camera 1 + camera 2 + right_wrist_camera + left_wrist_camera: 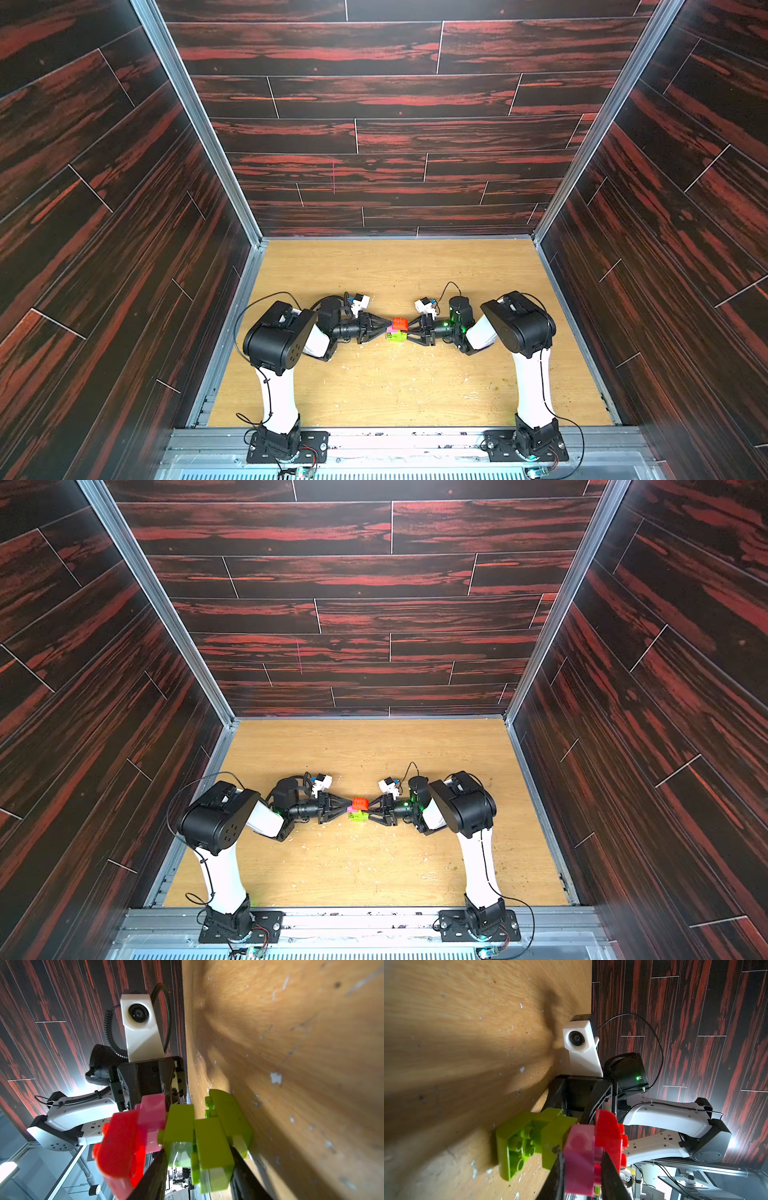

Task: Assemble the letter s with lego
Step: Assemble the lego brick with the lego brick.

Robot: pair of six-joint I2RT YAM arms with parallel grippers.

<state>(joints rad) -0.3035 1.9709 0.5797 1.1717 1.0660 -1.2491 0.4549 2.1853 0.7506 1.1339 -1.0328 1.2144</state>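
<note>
All five bricks look joined into the letter s [397, 328]; left hand [389, 328] clamps the pink brick [579, 1159], right hand [409, 331] grips the lime green bricks [209, 1142]; only releasing seems left.

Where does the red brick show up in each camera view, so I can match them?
Top view: red brick mid-table, between left gripper and right gripper.
Top view: same place.
Left wrist: close up, farthest from the tabletop.
Right wrist: close up, again farthest from the tabletop.
Shared landmark: the pink brick joined to it, green bricks beyond.
</note>
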